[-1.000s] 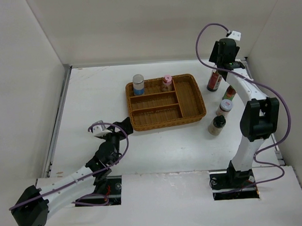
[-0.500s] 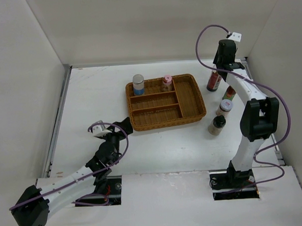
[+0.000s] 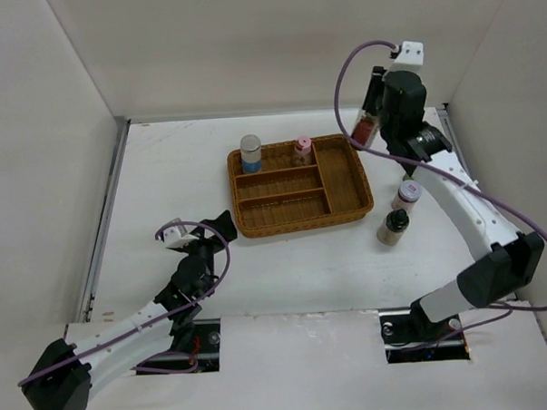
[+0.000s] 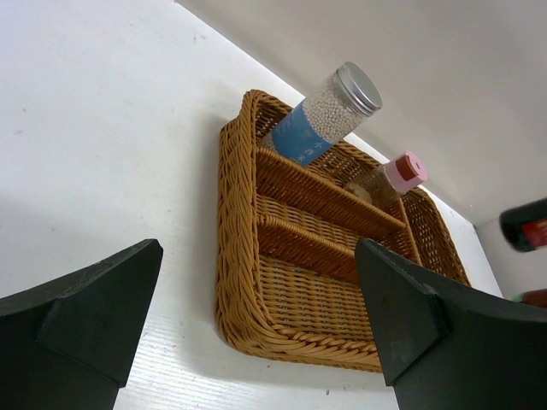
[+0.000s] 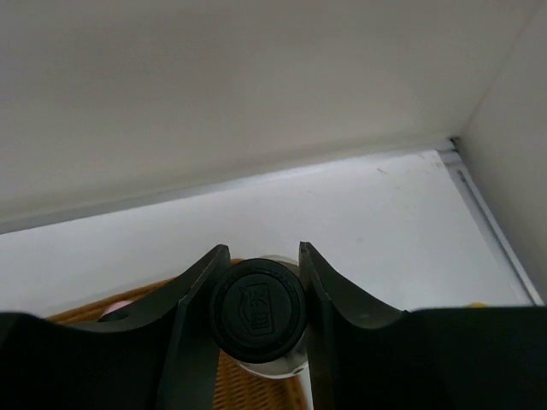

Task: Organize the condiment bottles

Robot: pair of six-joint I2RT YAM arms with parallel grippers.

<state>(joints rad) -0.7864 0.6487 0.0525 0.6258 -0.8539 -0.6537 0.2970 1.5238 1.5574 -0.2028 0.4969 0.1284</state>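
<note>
right claw point(image 5: 259, 256) clamped on the black cap of the dark-sauce bottle point(image 3: 365, 128), red label and cap emblem not readable, bottle now lifted off the counter point(image 3: 181, 173), hanging below the claw over the wicker tray point(image 3: 345, 179) right edge, left claw point(image 4: 258, 256) spread wide

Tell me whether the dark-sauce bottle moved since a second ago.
Yes: the dark-sauce bottle, clamped in the right gripper, shifted left toward the wicker tray's far right corner.
</note>
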